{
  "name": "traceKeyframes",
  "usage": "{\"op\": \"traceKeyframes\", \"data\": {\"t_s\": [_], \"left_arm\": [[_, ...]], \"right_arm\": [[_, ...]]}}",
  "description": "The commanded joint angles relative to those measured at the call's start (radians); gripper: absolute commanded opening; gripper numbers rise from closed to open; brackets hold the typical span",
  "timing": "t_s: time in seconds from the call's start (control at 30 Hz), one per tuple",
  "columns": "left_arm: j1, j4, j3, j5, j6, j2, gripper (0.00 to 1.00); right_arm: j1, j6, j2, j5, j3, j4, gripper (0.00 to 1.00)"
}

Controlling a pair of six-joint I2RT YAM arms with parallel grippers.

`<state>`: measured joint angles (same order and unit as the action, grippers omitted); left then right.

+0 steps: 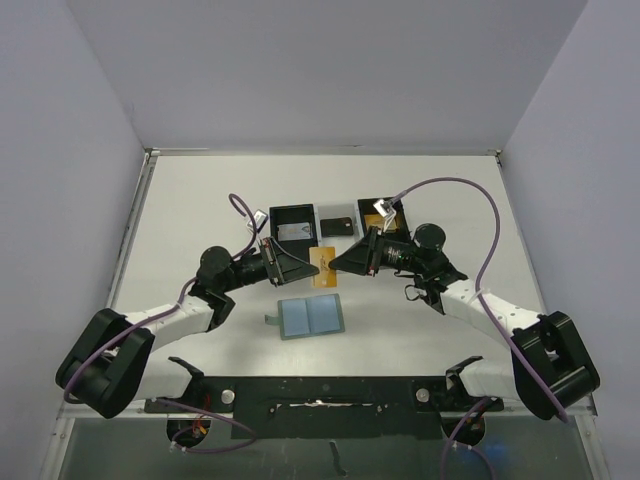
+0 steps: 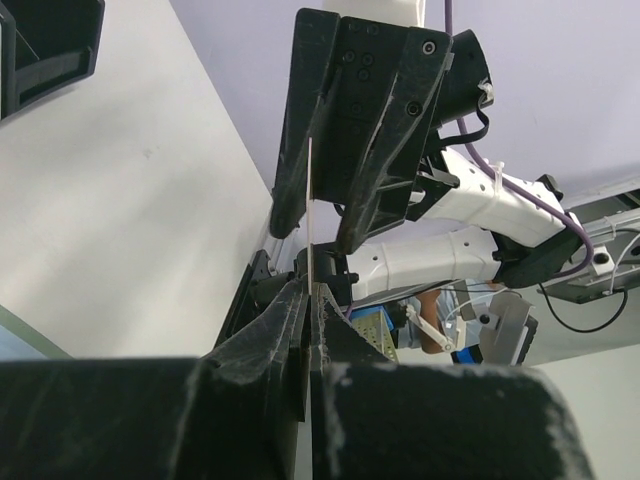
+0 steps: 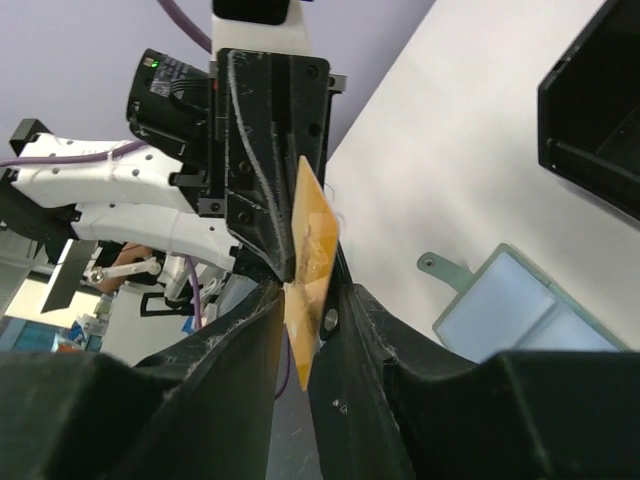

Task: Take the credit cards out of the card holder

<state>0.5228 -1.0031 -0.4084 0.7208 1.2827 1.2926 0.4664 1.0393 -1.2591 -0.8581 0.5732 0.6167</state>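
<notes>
Fingers of the left gripper are pressed together on one side of the gold card. They hold it up off the table, so the other arm can get at the free side. Just behind this gripper sits a black box with something pale grey in it. It looks like a flat card. I think the boxes are where the cards should go.

Nearer the arms, the card holder lies flat on the table. It is folded open with its pale blue inside facing up, and nothing holds it. It is apart from the gold card, so that card is fully out. I cannot see if more cards sit in its pockets.

Between the two boxes a dark card lies flat.

The right gripper points in from the other side. Its fingers sit one on each side of the gold card, very close. They do not squeeze it yet but still leave a little gap. This looks like a pass from one arm to the other, maybe because the second black box is on the right arm's side.
</notes>
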Motion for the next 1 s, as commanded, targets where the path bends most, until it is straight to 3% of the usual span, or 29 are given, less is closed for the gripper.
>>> {"op": "traceKeyframes", "data": {"t_s": [0.0, 0.13, 0.4, 0.53, 0.63, 0.7, 0.87, 0.9, 0.97], "left_arm": [[0.003, -0.103, -0.01, 0.021, 0.006, 0.001, 0.0], [0.003, -0.1, -0.014, 0.018, 0.006, -0.001, 0.0], [0.005, -0.092, -0.025, 0.021, -0.001, -0.006, 0.0], [0.008, -0.083, -0.031, 0.022, -0.001, -0.014, 0.0], [0.009, -0.048, -0.039, 0.018, -0.021, -0.027, 0.0], [0.009, -0.009, -0.038, 0.009, -0.042, -0.042, 0.01], [0.007, 0.286, -0.062, -0.074, -0.186, -0.145, 0.59], [0.005, 0.356, -0.071, -0.099, -0.234, -0.167, 0.64], [0.003, 0.476, -0.091, -0.152, -0.286, -0.208, 0.65]], "right_arm": [[0.009, 0.063, -0.004, -0.063, 0.012, 0.17, 0.27], [0.012, 0.089, -0.02, -0.092, 0.013, 0.214, 0.22], [0.023, 0.101, -0.044, -0.096, 0.022, 0.212, 0.2], [0.035, 0.094, -0.054, -0.099, 0.035, 0.203, 0.13], [0.039, 0.082, -0.05, -0.089, 0.036, 0.188, 0.01], [0.035, 0.067, -0.033, -0.075, 0.035, 0.161, 0.0], [-0.009, -0.087, 0.063, 0.023, 0.063, -0.086, 0.0], [-0.027, -0.119, 0.086, 0.046, 0.068, -0.135, 0.0], [-0.067, -0.181, 0.136, 0.098, 0.077, -0.23, 0.0]]}}
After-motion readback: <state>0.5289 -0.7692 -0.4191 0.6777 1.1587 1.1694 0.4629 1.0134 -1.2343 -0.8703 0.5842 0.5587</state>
